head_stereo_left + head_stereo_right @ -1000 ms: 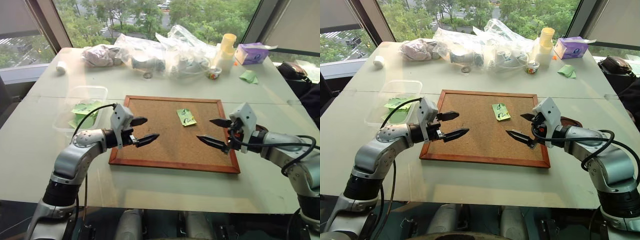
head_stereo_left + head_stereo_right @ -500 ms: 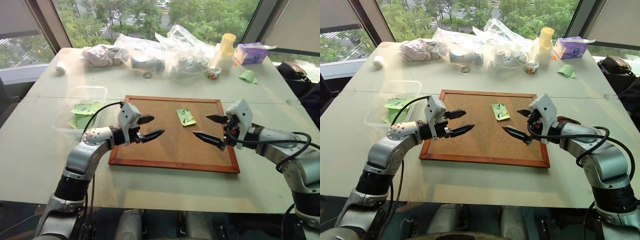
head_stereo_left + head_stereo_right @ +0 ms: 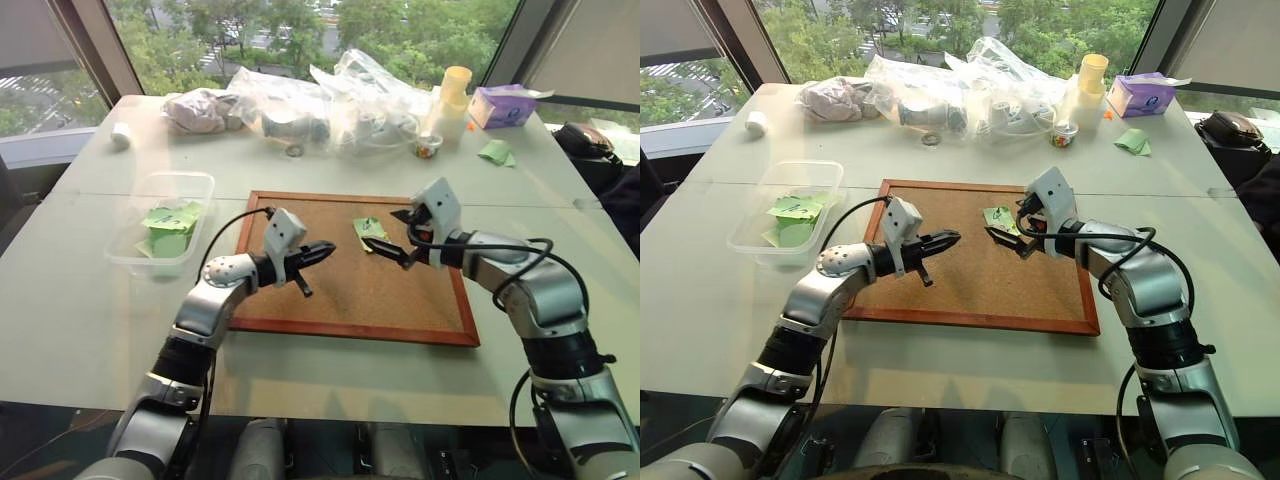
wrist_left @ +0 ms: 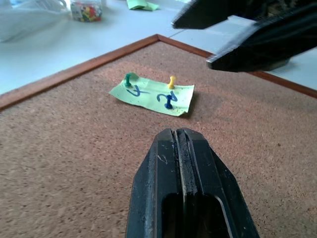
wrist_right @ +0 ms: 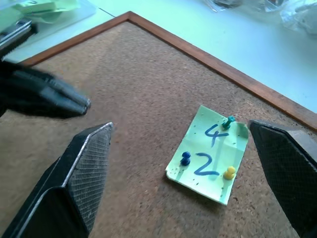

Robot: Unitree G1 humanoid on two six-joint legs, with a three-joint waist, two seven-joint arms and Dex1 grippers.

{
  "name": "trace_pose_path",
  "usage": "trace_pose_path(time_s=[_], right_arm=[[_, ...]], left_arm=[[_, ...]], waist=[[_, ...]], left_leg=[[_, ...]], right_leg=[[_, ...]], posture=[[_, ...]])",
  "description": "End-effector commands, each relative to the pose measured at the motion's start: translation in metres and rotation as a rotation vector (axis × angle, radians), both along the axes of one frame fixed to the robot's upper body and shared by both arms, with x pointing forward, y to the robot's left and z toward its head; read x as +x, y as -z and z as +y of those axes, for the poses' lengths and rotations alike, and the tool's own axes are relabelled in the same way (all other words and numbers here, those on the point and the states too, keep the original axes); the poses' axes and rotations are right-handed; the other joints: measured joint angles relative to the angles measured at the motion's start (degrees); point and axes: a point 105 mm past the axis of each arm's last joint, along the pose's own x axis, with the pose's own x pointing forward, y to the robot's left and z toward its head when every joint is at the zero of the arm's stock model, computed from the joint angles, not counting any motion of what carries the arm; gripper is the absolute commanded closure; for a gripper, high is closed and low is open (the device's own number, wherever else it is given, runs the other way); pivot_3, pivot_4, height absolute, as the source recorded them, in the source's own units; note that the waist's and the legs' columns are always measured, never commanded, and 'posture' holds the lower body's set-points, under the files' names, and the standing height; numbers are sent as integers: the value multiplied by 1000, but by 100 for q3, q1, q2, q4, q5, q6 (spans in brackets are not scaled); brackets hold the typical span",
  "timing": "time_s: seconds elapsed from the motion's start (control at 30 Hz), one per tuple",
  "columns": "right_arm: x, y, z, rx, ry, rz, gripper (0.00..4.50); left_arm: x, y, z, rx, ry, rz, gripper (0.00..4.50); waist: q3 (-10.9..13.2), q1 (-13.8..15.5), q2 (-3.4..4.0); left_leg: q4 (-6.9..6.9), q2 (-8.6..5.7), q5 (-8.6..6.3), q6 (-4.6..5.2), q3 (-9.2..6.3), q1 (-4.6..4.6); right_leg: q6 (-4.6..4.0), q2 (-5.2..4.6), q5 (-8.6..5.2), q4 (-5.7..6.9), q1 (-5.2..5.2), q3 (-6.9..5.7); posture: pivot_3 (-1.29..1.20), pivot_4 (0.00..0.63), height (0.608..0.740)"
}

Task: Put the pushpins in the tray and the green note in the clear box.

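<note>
The green note [image 3: 370, 234], marked with blue scribbles, lies on the corkboard [image 3: 340, 295]. Three pushpins hold it down: a green pushpin [image 5: 229, 121], a blue pushpin [image 5: 185, 158] and a yellow pushpin [image 5: 229, 172]. My right gripper [image 3: 392, 235] hovers open just over the note, one finger on each side of it. My left gripper [image 3: 322, 248] is shut with nothing in it, over the board a little to the left of the note and pointing at it. The clear box [image 3: 205, 182] stands left of the board with green papers inside. The tray is hidden.
Crinkled clear plastic bags [image 3: 350, 100], yellow cups [image 3: 455, 90], a purple tissue box [image 3: 505, 105], a small jar of pins [image 3: 428, 148] and crumpled green paper [image 3: 497, 152] line the table's far side. A white roll [image 3: 122, 135] sits far left.
My left gripper has shut and slid right over the board toward the note. My right gripper, still open, has moved forward and left until it hovers over the note.
</note>
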Motion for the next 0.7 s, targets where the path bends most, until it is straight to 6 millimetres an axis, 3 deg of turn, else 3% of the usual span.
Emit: trace_pose_path(time_s=[0.03, 0.27, 0.37, 0.5, 0.7], right_arm=[[18, -9, -1, -19, 61, -38, 0], [41, -2, 10, -62, 88, -24, 0], [44, 2, 18, -81, 62, -20, 854], [45, 7, 23, -97, 48, -18, 2869], [46, 14, 24, -105, 48, 0, 2869]], left_arm=[[4, 0, -4, 4, -14, -39, 4443], [10, 21, -1, 22, -67, -3, 4443], [8, 27, 1, 34, -71, 0, 4500], [8, 28, 3, 38, -76, 0, 4500], [6, 29, 4, 41, -79, 1, 4500]], waist=[[0, -2, 0], [-2, -26, 4], [-3, -30, 5], [-4, -35, 6], [-5, -79, 8]], left_leg=[[0, 0, 0, 0, 0, 0], [-1, 1, 2, -3, 2, 1], [-1, 2, 3, -4, 2, 3], [-1, 2, 3, -5, 2, 3], [-1, 3, 4, -7, 1, 4]], right_leg=[[0, 0, 0, 0, 0, 0], [0, 0, 0, 1, 1, 0], [1, 0, 0, 4, 3, 0], [0, 0, 0, 4, 3, 0], [0, 0, 0, 5, 3, 0]], posture=[[0, 150, 740], [0, 150, 740], [0, 150, 740], [0, 150, 740], [0, 150, 740]])
